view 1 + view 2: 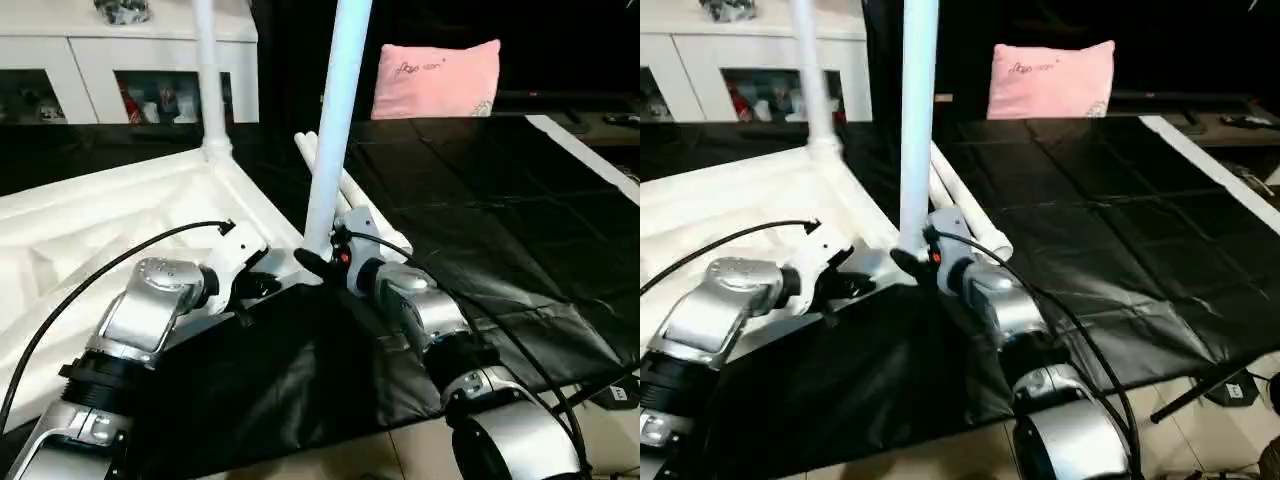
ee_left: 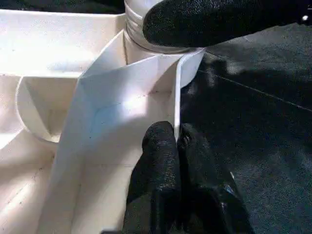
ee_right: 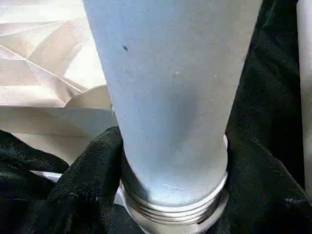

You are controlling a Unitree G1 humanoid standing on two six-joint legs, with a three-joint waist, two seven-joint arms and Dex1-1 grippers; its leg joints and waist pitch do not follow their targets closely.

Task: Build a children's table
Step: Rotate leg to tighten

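Tabletop [image 1: 120, 215]: white plastic, ribbed underside uppermost. Upright leg [image 1: 335, 120] at the near corner: white with a pale bluish cast; far-corner leg [image 1: 208, 75]: white. Spare legs [image 1: 345, 185] on the mat: white. Floor mat [image 1: 480, 230]: black, creased. Cushion [image 1: 436, 80]: pink with small dark lettering. Cabinet [image 1: 120, 60]: white, glass doors. Forearms: silver; left gripper [image 2: 178, 146] and right gripper [image 3: 170, 195] fingers: black

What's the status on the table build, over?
Left tool shut on tabletop rim. Right tool gripping upright leg at near corner socket. Far leg already standing. Spare legs lying on black mat beside; nothing in the way.
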